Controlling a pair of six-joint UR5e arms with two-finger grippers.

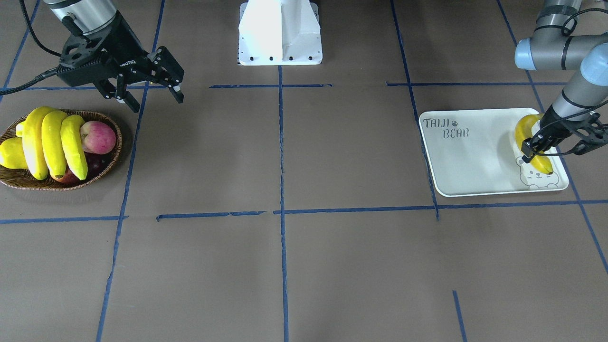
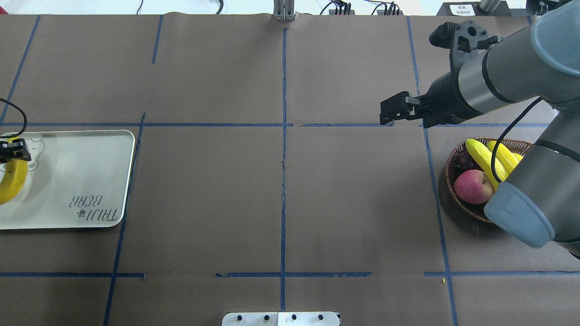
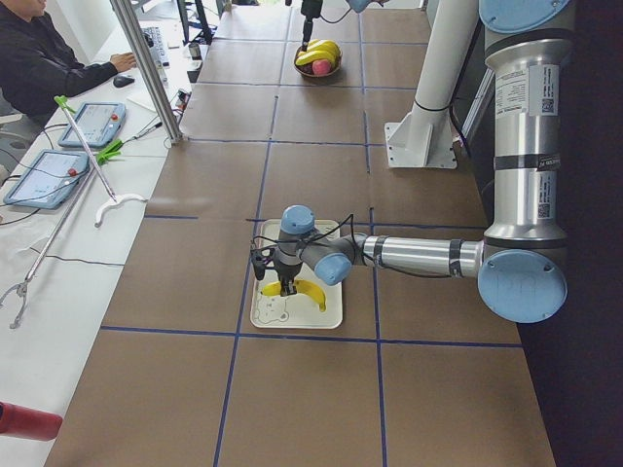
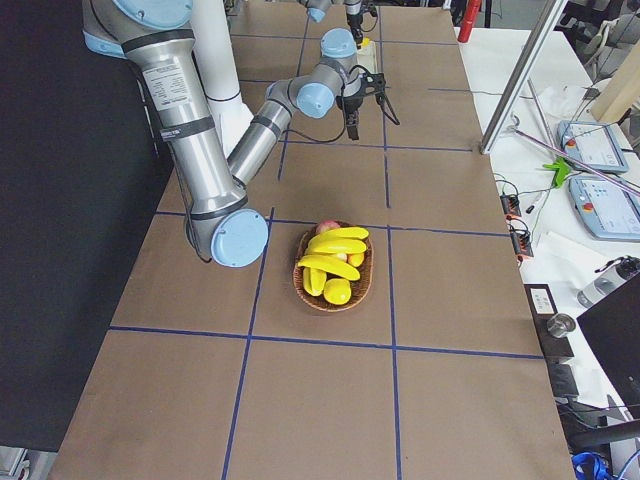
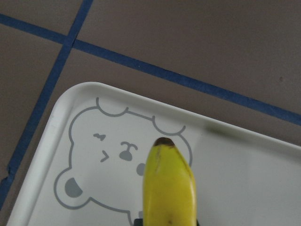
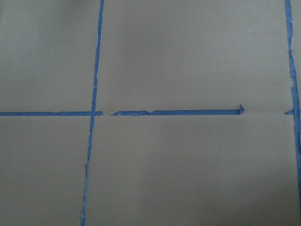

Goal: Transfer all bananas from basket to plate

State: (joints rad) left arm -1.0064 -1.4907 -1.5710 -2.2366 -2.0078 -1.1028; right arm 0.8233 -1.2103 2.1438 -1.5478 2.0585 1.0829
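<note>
The white plate (image 1: 475, 156) printed "TAIJI BEAR" lies on the robot's left side of the table. One yellow banana (image 1: 525, 130) lies along its bear-face end, and my left gripper (image 1: 531, 153) is shut on it. In the left wrist view the banana (image 5: 169, 188) points its dark tip at the bear outline on the plate (image 5: 84, 108). The wicker basket (image 1: 111, 161) on the far side holds three bananas (image 1: 53, 142) side by side. My right gripper (image 1: 156, 99) hangs open and empty above the table, beside the basket and toward the robot's base.
A red apple (image 1: 97, 137), a stubby yellow fruit (image 1: 12, 154) and a dark fruit share the basket. The white robot base (image 1: 280, 33) stands at the middle back. Blue tape lines cross the brown table. A person sits at a side desk (image 3: 39, 58).
</note>
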